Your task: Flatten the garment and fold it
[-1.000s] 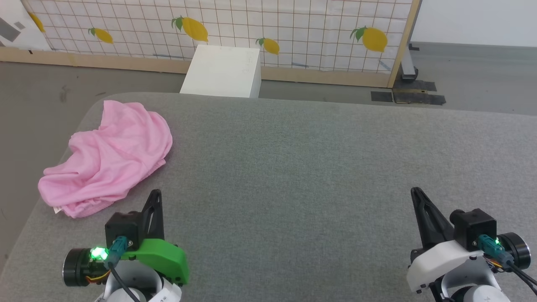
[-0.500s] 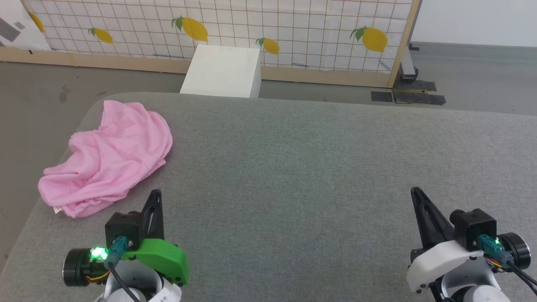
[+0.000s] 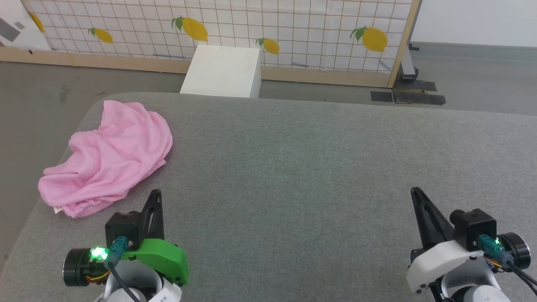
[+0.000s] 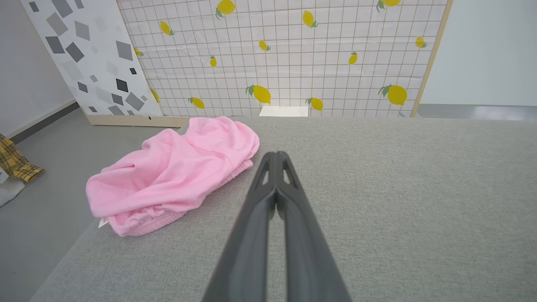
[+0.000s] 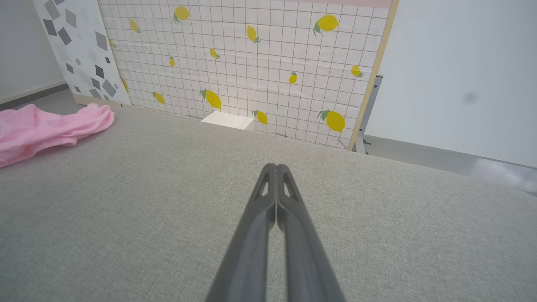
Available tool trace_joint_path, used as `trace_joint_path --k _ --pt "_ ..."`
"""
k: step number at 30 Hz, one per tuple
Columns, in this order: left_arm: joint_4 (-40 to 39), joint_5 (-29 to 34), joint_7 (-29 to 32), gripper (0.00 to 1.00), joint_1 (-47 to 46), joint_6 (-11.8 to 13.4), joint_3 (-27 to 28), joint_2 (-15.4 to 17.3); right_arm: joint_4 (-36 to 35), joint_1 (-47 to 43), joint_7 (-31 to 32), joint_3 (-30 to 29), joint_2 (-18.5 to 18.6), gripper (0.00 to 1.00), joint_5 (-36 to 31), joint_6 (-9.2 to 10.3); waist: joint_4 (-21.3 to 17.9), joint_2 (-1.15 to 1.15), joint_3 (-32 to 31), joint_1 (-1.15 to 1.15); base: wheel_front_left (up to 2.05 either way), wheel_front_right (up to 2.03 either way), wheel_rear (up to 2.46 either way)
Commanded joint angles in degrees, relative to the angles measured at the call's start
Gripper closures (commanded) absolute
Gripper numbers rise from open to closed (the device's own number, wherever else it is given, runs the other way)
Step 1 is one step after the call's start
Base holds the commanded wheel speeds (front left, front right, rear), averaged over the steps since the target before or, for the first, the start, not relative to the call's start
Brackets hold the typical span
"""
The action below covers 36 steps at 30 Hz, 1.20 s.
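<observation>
garment [image 3: 107, 157], crumpled in a heap at far-left corner of grey table [image 3: 293, 167]; left gripper [image 3: 156, 193] nearby, right gripper [image 3: 415, 191] well apart, both closed, fingertips together.

Staged robotics test space rather than a lived-in room. The backdrop was a freestanding lemon panel [image 3: 293, 25] printed with a tile grid, edged by a pale wooden frame [image 3: 402, 46] and carried on a metal foot with a caster [image 3: 410, 74]. A second panel [image 4: 84, 54], patterned with grey geometric shapes, stood beside it. Behind both was a plain white wall [image 5: 461, 63]. The floor [image 3: 42, 84] was bare grey, with black tape patches [image 3: 409, 97] stuck down near the caster. The work surface [image 3: 314, 167] was a broad table covered in grey fabric. A plain white box [image 3: 222, 71] stood beyond its far edge, and a plaid cloth [image 4: 14, 161] lay on the floor.
</observation>
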<state>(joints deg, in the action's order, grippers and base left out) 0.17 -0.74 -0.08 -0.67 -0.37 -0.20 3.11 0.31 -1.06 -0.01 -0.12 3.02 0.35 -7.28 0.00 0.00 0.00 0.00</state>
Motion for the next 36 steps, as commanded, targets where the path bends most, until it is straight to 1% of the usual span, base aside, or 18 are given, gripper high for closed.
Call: trace_joint_path --k 1,10,11,24,36 --pt "-0.17 0.74 0.08 1.00 0.67 0.37 0.20 -0.24 -0.31 1.06 0.01 0.12 -0.14 1.00 -0.35 -0.21 0.00 0.00 0.00 0.00 0.00 0.00 0.00" --pt "-0.17 0.74 0.08 1.00 0.67 0.37 0.20 -0.24 -0.31 1.06 0.01 0.12 -0.14 1.00 -0.35 -0.21 0.00 0.00 0.00 0.00 0.00 0.00 0.00" --pt "0.01 -0.05 -0.01 0.00 -0.01 -0.01 -0.04 0.00 0.00 -0.01 -0.01 0.00 0.01 0.00 0.04 0.02 0.00 0.00 0.00 0.00 0.00 0.00 0.00" --pt "0.86 -1.33 -1.21 0.00 -0.50 0.67 -1.07 -0.01 0.82 0.33 -1.00 0.11 0.01 0.00 0.90 0.04 0.71 0.00 -0.06 0.00 0.00 0.00 0.00" --pt "1.29 -2.28 -2.65 0.00 -0.62 1.62 -1.63 0.38 1.31 0.58 -2.18 0.34 -0.01 0.00 1.40 0.02 4.77 0.00 -0.05 0.00 0.00 0.00 0.00"
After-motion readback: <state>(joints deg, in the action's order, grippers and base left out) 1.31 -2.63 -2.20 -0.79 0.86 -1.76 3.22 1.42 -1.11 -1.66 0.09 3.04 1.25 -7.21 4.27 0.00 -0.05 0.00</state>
